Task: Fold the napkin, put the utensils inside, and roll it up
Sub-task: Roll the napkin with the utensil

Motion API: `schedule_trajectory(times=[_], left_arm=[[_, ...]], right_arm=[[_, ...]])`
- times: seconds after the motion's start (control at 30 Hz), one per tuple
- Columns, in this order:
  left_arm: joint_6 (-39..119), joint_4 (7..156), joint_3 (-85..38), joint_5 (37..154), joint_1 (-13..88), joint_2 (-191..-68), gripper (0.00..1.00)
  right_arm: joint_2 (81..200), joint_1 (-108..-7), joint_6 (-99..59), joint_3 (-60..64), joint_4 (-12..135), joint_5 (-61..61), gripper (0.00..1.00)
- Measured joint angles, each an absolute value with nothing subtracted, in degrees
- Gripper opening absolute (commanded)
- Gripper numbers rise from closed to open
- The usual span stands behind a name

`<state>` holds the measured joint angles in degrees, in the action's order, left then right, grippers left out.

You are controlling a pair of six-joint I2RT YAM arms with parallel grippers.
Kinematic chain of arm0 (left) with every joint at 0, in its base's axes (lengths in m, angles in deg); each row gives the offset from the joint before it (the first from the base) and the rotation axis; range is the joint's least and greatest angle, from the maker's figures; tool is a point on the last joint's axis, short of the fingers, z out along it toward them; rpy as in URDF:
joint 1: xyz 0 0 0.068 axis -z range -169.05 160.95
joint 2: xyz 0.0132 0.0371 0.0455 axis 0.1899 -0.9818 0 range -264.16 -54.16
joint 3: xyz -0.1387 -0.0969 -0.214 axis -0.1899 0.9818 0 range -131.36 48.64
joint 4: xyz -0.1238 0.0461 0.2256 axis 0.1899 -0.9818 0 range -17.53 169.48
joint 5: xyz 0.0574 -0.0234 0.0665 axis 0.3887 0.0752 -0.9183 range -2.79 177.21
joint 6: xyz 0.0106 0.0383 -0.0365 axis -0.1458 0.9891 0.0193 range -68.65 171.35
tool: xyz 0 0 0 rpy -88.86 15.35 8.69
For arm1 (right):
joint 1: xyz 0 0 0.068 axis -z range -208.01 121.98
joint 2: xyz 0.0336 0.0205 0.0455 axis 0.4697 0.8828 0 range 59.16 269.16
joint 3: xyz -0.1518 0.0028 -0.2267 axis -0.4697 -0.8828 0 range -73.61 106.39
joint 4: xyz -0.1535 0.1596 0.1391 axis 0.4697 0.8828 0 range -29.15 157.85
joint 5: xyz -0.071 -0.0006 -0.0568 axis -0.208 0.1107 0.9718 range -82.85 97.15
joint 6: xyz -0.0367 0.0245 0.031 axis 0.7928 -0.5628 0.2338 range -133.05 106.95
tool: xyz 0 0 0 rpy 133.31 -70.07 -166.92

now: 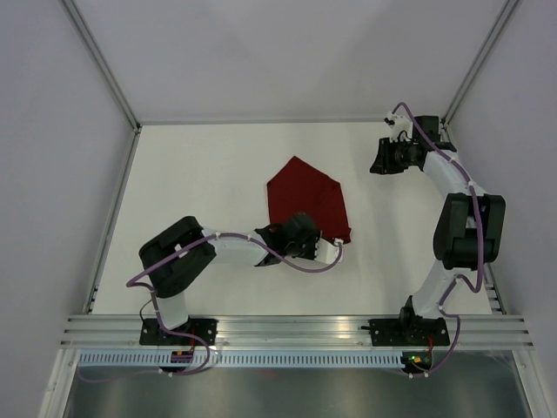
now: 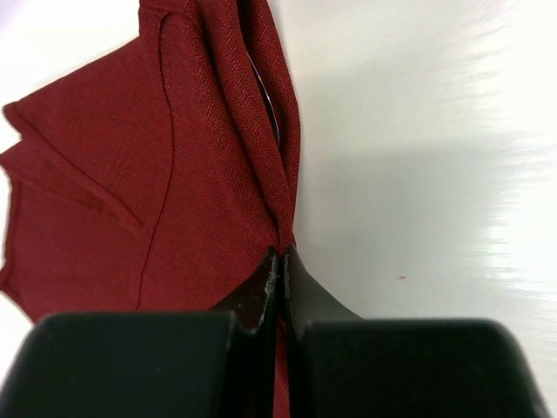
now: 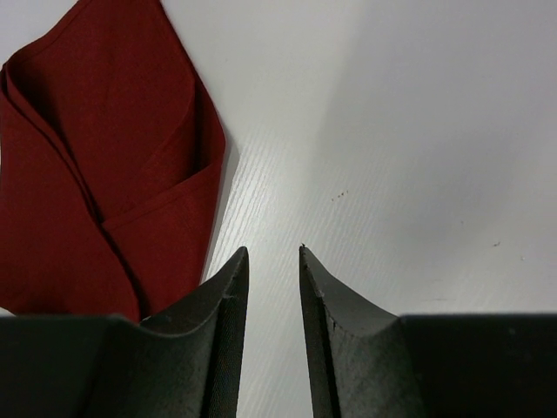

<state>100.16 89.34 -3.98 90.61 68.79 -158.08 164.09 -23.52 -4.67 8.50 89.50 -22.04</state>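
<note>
Maroon napkin [image 1: 305, 196] mid-bench [image 1: 200, 174], partly folded, apex pointing to far side. Left claw [image 2: 280, 261] pinched shut on near-right fold; cloth runs away ahead of it. Right claw [image 3: 271, 252] part-open, empty, well apart at far right. Left arm nearer.

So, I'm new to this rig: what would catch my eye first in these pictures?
The partly folded dark red napkin stands out in the middle of the white table. The left gripper is shut on its near edge; the right gripper hangs open near the far right corner.
</note>
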Motion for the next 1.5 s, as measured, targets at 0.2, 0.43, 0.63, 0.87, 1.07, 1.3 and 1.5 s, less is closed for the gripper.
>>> schedule_trajectory(times=[0.2,0.43,0.63,0.87,1.07,1.3,1.5], left_arm=[[94.6,80.1,-8.8,97.7,67.4,-158.1,0.02],[88.6,69.9,-15.0,107.3,62.2,-158.6,0.02],[85.2,63.7,-20.7,114.0,57.8,-161.5,0.02],[83.6,58.4,-25.3,119.6,55.9,-166.8,0.02],[82.5,55.3,-28.9,123.5,54.3,-169.6,0.02],[82.2,51.5,-32.8,126.7,53.4,-172.4,0.02],[82.2,48.1,-36.0,129.0,52.7,-174.6,0.02]], right_arm=[[159.5,-22.7,-2.2,4.6,89.0,-23.8,0.35],[151.6,-21.7,2.3,-0.1,88.8,-27.3,0.36],[142.1,-21.7,9.4,-5.1,90.1,-32.2,0.38],[133.7,-22.1,22.3,-9.4,96.4,-39.4,0.38],[127.2,-23.5,35.6,-15.8,102.6,-43.1,0.45],[120.4,-34.2,41.3,-26.6,99.9,-41.7,0.46],[119.0,-48.3,39.3,-34.7,88.8,-33.2,0.48]])
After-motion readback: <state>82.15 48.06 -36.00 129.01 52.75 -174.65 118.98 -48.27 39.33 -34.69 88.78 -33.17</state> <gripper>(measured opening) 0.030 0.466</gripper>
